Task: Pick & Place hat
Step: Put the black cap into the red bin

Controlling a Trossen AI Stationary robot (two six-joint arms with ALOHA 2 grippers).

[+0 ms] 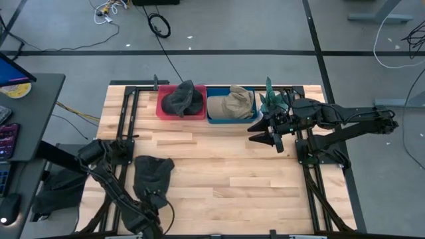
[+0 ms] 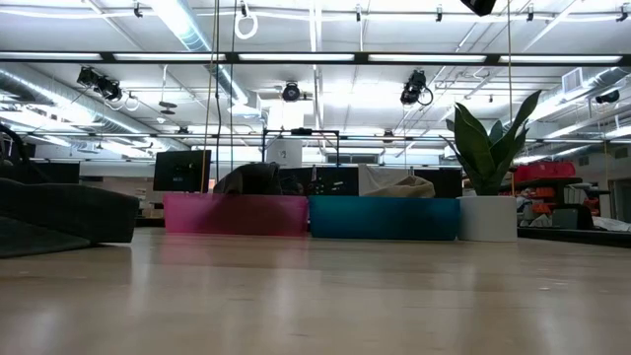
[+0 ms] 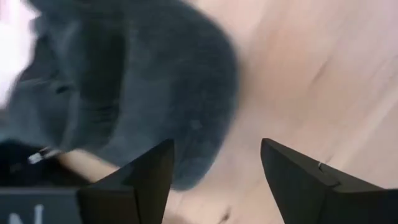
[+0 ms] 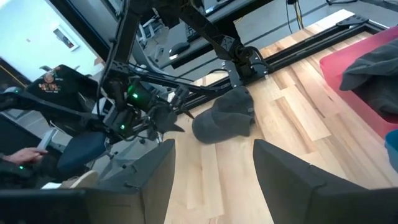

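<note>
A dark grey hat (image 1: 153, 174) lies flat on the wooden table near its front left; it also shows in the left wrist view (image 3: 143, 81) and the right wrist view (image 4: 225, 119). My left gripper (image 1: 154, 199) is open and points down over the hat's near edge. One finger (image 3: 146, 180) is over the hat's edge and the other (image 3: 301, 180) is over bare wood. My right gripper (image 1: 269, 137) hangs open in the air at the far right, well away from the hat, with nothing between its fingers (image 4: 211, 174).
At the far edge stand a red bin (image 1: 163, 109) holding a dark hat, a blue bin (image 1: 214, 118) holding a beige hat, and a potted plant (image 1: 272, 99). Bare wood lies between the bins and the grey hat.
</note>
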